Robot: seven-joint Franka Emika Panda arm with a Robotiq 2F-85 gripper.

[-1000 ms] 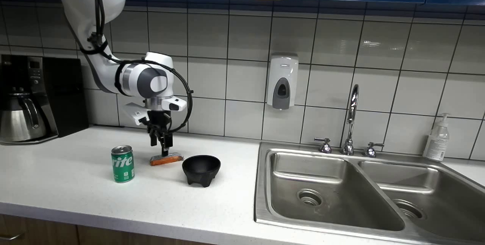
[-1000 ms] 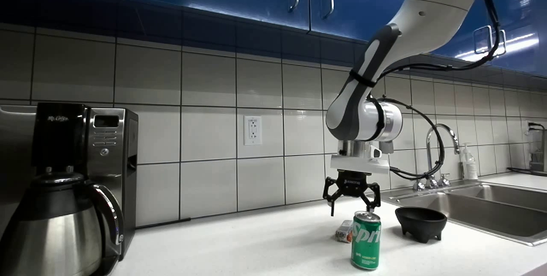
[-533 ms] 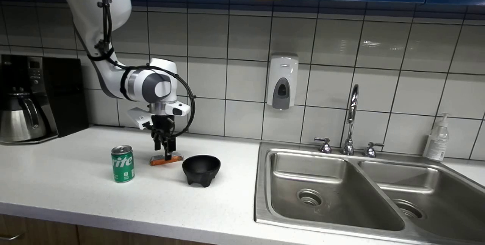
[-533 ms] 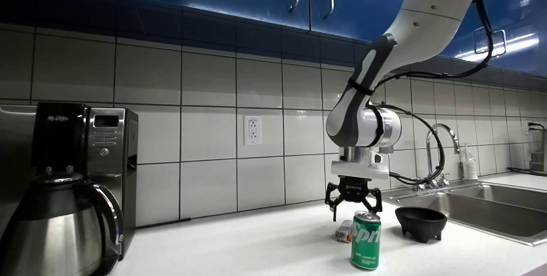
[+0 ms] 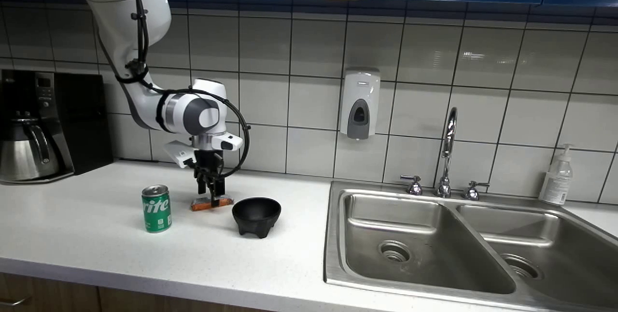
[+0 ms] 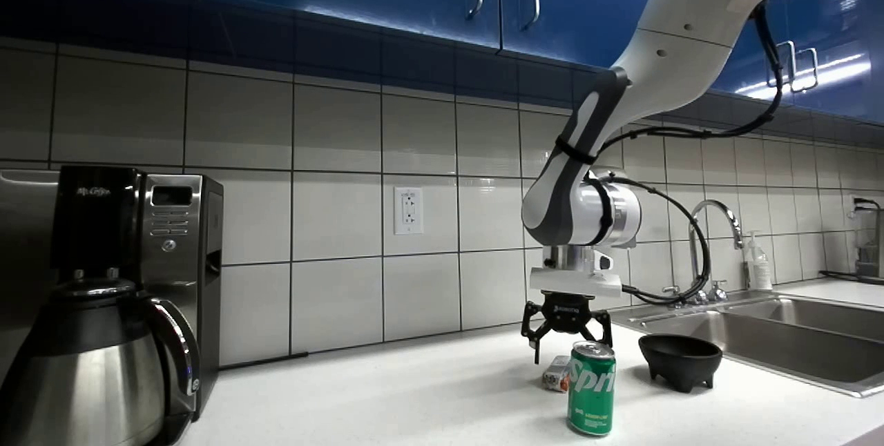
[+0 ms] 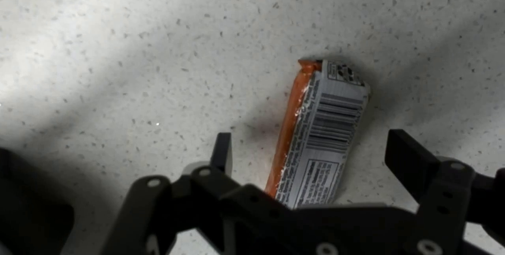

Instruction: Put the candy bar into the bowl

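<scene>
The candy bar (image 5: 202,205), orange-red with a pale barcode side, lies on the counter. The green can partly hides it in an exterior view (image 6: 554,375). In the wrist view the candy bar (image 7: 325,128) lies between the spread fingers, touching neither; its lower end is hidden behind the gripper. My gripper (image 5: 209,196) is open and low over the bar, pointing down; it also shows in an exterior view (image 6: 570,352) and the wrist view (image 7: 309,140). The black bowl (image 5: 256,215) stands beside the bar, empty as far as I see; it also shows in an exterior view (image 6: 680,361).
A green drink can (image 5: 157,209) stands near the bar, also seen in an exterior view (image 6: 591,391). A steel sink (image 5: 333,234) lies beyond the bowl. A coffee maker (image 5: 82,119) and tiled wall bound the counter. A dark shape (image 7: 35,203) at the wrist view's lower left may be the bowl.
My gripper has moved down toward the candy bar and slightly toward the bowl's side, its fingers staying apart. The bar, bowl and can have not moved.
</scene>
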